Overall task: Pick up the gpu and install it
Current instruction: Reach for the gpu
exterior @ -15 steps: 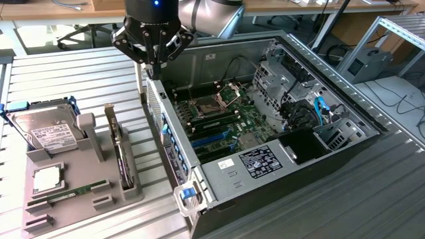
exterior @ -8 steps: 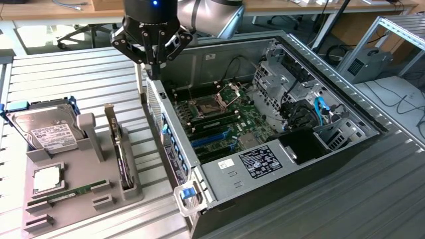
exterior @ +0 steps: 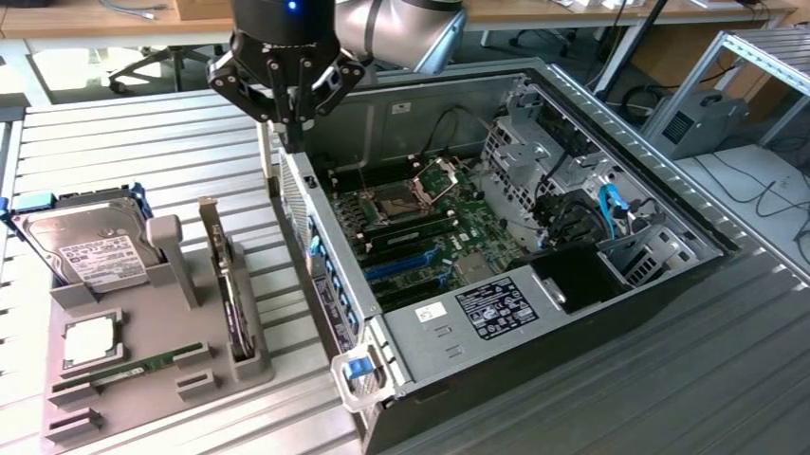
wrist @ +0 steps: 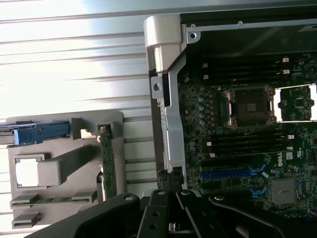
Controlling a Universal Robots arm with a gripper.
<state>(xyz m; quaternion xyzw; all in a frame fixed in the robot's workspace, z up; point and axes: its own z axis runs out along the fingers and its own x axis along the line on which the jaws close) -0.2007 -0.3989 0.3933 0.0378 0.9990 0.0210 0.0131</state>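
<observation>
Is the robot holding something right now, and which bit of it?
Nothing. The end effector is shut and empty above the computer case's edge, and the gpu stands in the gray holder.

This is a robotics lab. An open PC case lies on a ribbed metal table. Desks, cables and an aluminium frame stand behind.
</observation>
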